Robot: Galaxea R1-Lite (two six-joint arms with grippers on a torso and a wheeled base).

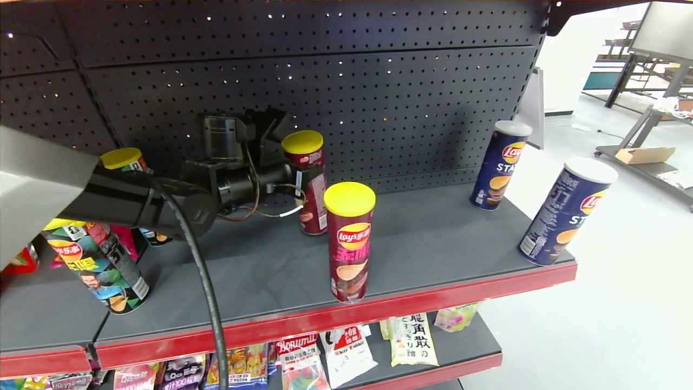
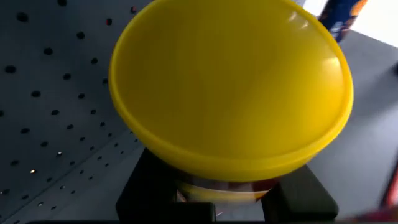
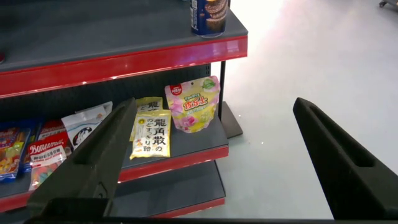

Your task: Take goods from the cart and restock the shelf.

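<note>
Chip can [image 1: 314, 216] clamped by left gripper [image 1: 311, 179] at shelf [image 1: 433, 238] back, likely for rear-row placement; right gripper [image 3: 214, 106] jaws wide, empty.

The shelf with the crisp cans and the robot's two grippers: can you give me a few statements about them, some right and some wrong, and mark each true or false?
1. The left gripper is shut on the held red can, which has a yellow lid. True.
2. The right gripper carries a blue can. False: it is open and holds nothing.
3. Two blue cans stand upright at the right end of the shelf. True.
4. The front red can lies on its side. False: it stands upright near the shelf's front edge.
5. The lower shelf holds bottles. False: it holds snack bags.
</note>
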